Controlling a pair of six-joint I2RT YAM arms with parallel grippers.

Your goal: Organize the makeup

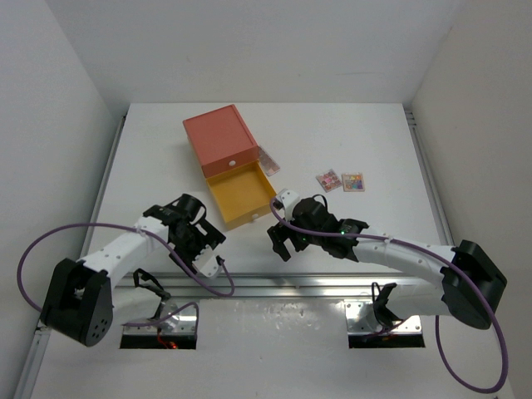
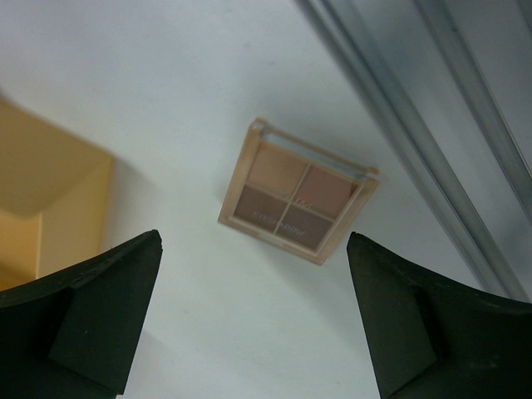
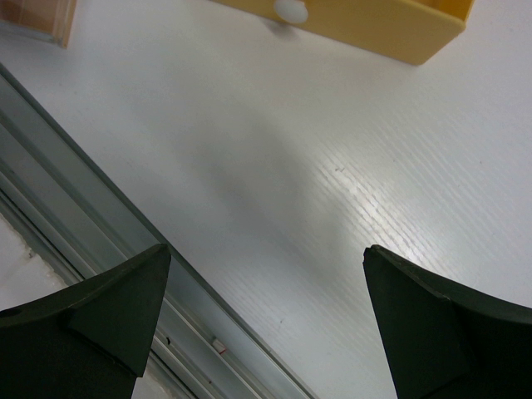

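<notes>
A: Left gripper (image 2: 253, 241)?
B: Spread, empty; I hover it over the tan four-pan palette (image 2: 298, 191), flat on the table (image 2: 166, 75) beside the yellow drawer (image 2: 50, 199).
A: Right gripper (image 3: 266, 249)?
B: Spread too, empty, near the drawer's knob (image 3: 288, 10).

- The drawer box (image 1: 220, 140) stands on the table (image 1: 357, 133), left of centre, with its drawer (image 1: 241, 195) pulled out toward the arms.
- A first palette (image 1: 268, 160) lies against the box's right side, behind the drawer.
- A second palette (image 1: 329, 179) and a third palette (image 1: 353, 182) lie side by side to the right of the drawer, apart from it.
- A fourth palette (image 2: 297, 191) lies in front of the drawer, between it and the rail (image 2: 416, 125), below the left gripper (image 2: 253, 324).
- The right gripper (image 3: 266, 332) hangs in front of the drawer, to its right.
</notes>
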